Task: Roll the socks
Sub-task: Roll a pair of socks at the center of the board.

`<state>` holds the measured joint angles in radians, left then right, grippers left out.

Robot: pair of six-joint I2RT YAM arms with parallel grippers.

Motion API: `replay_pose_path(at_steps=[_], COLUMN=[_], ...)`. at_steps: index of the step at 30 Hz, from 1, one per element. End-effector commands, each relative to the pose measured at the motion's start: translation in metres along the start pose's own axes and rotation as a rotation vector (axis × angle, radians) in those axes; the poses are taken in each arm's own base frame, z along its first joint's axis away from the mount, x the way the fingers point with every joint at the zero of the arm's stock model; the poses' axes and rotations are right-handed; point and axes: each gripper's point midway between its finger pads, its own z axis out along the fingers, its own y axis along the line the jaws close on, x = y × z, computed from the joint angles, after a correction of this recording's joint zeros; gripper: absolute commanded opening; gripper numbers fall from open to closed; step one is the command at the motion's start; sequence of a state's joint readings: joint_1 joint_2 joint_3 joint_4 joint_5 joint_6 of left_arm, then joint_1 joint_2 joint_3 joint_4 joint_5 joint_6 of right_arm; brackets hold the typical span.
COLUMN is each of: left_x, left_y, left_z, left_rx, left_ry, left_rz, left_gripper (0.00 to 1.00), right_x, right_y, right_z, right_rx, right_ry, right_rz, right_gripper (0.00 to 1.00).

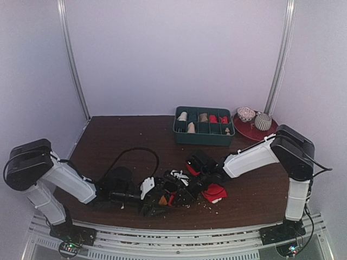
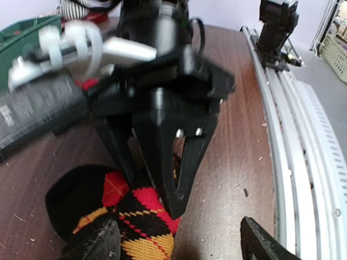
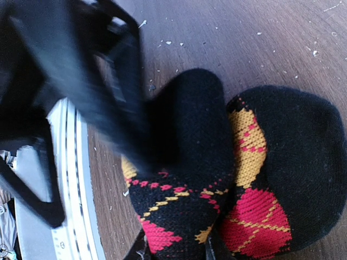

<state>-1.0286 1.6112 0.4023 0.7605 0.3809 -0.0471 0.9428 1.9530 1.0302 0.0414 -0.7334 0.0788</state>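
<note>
The black argyle sock lies bunched near the table's front edge, between both grippers. In the left wrist view it sits between the left fingers. My left gripper is open wide, one finger against the sock and the other apart over bare wood. My right gripper is shut on a fold of the argyle sock. It reaches down from above in the left wrist view. The plain red sock lies just right of the grippers, untouched.
A green divided tray with beige rolls and red items stands at the back. A red plate with two patterned balls is to its right. A black cable loops over the wood. The metal rail runs along the front edge.
</note>
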Motion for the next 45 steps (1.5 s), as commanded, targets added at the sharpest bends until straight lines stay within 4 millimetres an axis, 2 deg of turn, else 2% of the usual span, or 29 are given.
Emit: replay_pose_path(at_steps=[1,6,12,18,19,22,26,29,32,35,37,39,45], left_x=[0.009,0.029,0.057,0.085,0.091,0.11,0.13,0.145,0.157,0.159,0.163,0.168,0.17], left_y=[0.007,0.012,0.007,0.008,0.009,0.014,0.015,0.019,0.017,0.012,0.011,0.009,0.006], left_z=[0.009,0.015,0.026,0.025,0.026,0.028,0.022,0.015,0.005,-0.002,-0.005,-0.006,-0.005], left_rx=[-0.032,-0.054,-0.005,-0.031,-0.037,-0.069,-0.104,-0.133,-0.105,-0.053,-0.054,-0.044,-0.027], left_ry=[0.016,0.079,0.173,0.26,0.282,0.352,0.455,0.558,0.616,0.6,0.62,0.644,0.663], left_rz=[-0.024,-0.047,-0.098,-0.162,-0.173,-0.226,-0.313,-0.417,-0.573,-0.698,-0.722,-0.736,-0.748], left_gripper=[0.75,0.72,0.42,0.32,0.27,0.01,0.0,0.0,0.0,0.0,0.0,0.0,0.0], right_x=[0.105,0.105,0.1,0.1,0.1,0.095,0.07,0.036,0.002,-0.017,-0.019,-0.015,-0.014], right_y=[-0.02,-0.016,-0.014,-0.02,-0.02,-0.022,-0.017,-0.014,-0.006,0.006,0.019,0.023,0.021], right_z=[0.014,0.012,0.011,0.008,0.008,0.007,-0.004,-0.022,-0.052,-0.082,-0.092,-0.095,-0.077], right_rx=[0.073,0.06,0.046,0.049,0.048,0.05,0.071,0.131,0.212,0.344,0.449,0.554,0.677], right_ry=[0.315,0.32,0.305,0.308,0.308,0.293,0.211,0.065,-0.127,-0.296,-0.354,-0.357,-0.272], right_rz=[0.214,0.217,0.234,0.249,0.252,0.243,0.152,0.035,-0.089,-0.273,-0.434,-0.547,-0.696], right_gripper=[0.22,0.22,0.22,0.22,0.22,0.28,0.34,0.41,0.45,0.49,0.51,0.53,0.54])
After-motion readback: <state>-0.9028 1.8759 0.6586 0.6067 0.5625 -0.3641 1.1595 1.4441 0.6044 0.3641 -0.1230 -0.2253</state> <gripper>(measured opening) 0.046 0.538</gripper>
